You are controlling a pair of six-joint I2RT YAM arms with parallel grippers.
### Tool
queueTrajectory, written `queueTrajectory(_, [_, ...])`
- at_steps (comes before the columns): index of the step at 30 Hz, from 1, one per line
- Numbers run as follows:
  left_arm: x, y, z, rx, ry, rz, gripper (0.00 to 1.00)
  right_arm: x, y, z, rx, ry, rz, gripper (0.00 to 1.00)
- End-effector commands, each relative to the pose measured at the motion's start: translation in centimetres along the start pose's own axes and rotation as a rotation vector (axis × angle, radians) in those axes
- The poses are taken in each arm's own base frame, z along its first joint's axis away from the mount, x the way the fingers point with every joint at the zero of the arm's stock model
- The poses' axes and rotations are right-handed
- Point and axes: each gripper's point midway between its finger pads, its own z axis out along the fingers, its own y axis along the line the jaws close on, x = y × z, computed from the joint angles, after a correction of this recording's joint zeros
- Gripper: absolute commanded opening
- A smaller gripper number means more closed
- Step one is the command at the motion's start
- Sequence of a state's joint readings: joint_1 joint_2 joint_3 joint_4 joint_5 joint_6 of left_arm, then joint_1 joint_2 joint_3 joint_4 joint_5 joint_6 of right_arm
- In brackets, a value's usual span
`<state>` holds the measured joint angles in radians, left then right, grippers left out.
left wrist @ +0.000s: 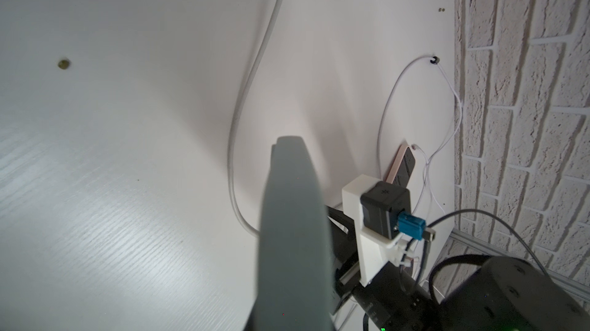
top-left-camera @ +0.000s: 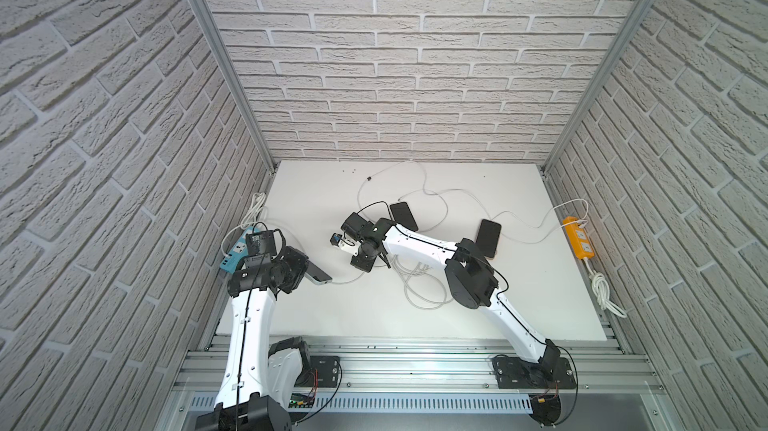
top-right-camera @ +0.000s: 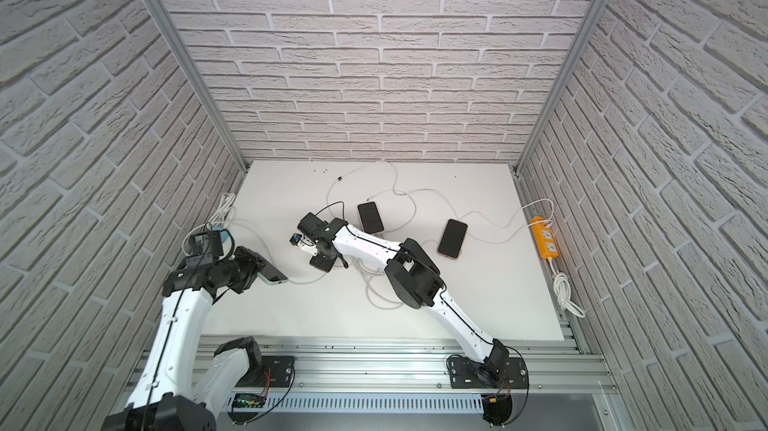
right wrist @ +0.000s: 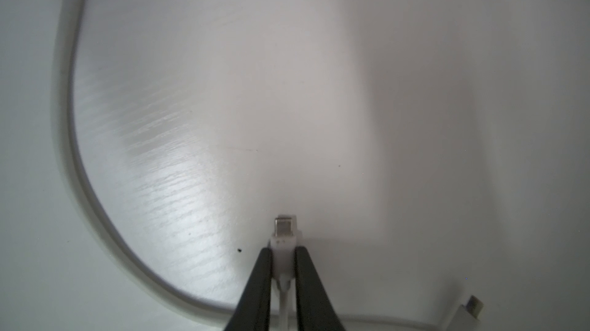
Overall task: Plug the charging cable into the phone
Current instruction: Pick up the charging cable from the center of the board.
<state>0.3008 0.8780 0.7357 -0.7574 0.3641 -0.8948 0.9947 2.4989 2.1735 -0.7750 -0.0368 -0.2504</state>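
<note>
My left gripper (top-left-camera: 306, 270) is shut on a grey phone (top-left-camera: 319, 277), held tilted above the table's left side with its free end toward the middle. That phone fills the left wrist view as a grey slab (left wrist: 293, 233) and hides the jaws. A white cable (top-left-camera: 347, 281) runs past its free end; I cannot tell if they join. My right gripper (top-left-camera: 360, 266) points down at the table to the right of the phone. It is shut on the charging cable's white plug (right wrist: 285, 232), whose metal tip sticks out past the black fingers (right wrist: 258, 281).
Two black phones (top-left-camera: 403, 217) (top-left-camera: 488, 237) lie on the white table (top-left-camera: 316, 200) behind the right arm, among tangled white cables (top-left-camera: 424, 287). An orange power strip (top-left-camera: 578, 237) sits at the right wall, a blue one (top-left-camera: 235, 252) at the left. Another loose connector (right wrist: 472, 308) lies nearby.
</note>
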Motion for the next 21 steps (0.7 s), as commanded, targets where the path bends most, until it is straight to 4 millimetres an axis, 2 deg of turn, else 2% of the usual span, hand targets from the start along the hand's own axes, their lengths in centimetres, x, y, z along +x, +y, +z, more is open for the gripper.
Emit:
queueTrajectory(1, [-0.4, -0.7, -0.1, 0.034, -0.011, 0.022, 0.00, 2.8, 0.6, 1.6, -0.021, 0.100, 0.018, 0.09])
queueTrajectory(2, [-0.4, -0.7, -0.1, 0.038, -0.010, 0.023, 0.00, 2.3, 0.5, 1.4, -0.018, 0.087, 0.023, 0.05])
queueTrajectory(5, [-0.5, -1.4, -0.1, 0.074, -0.014, 0.042, 0.00, -0.1, 0.0, -0.7, -0.013, 0.010, 0.060, 0.03])
queueTrajectory(9, [-1.0, -3.0, -0.6, 0.146, -0.039, 0.066, 0.00, -4.3, -1.3, -6.8, 0.018, -0.172, 0.120, 0.03])
queueTrajectory(11, [-1.3, -4.1, -1.0, 0.196, -0.051, 0.066, 0.00, -5.5, -1.4, -10.4, 0.025, -0.259, 0.133, 0.03])
queueTrajectory(12, [-1.4, -4.8, -1.3, 0.223, -0.058, 0.065, 0.00, -5.7, -1.4, -11.5, 0.025, -0.292, 0.135, 0.03])
queueTrajectory(13, [-1.6, -5.5, -1.6, 0.256, -0.064, 0.068, 0.00, -5.8, -1.1, -13.4, 0.020, -0.339, 0.136, 0.03])
queueTrajectory(15, [-1.8, -7.0, -2.4, 0.333, -0.084, 0.081, 0.00, -4.4, -0.1, -15.5, -0.003, -0.398, 0.147, 0.03])
queueTrajectory(16, [-1.8, -7.9, -2.9, 0.383, -0.090, 0.100, 0.00, -4.1, 0.5, -17.5, -0.022, -0.447, 0.151, 0.03])
queueTrajectory(17, [-1.8, -8.7, -3.4, 0.431, -0.102, 0.123, 0.00, -3.5, 1.4, -18.7, -0.054, -0.476, 0.156, 0.03])
queueTrajectory(21, [-1.3, -10.8, -6.1, 0.576, -0.180, 0.220, 0.00, -0.2, 4.8, -21.9, -0.143, -0.539, 0.166, 0.03])
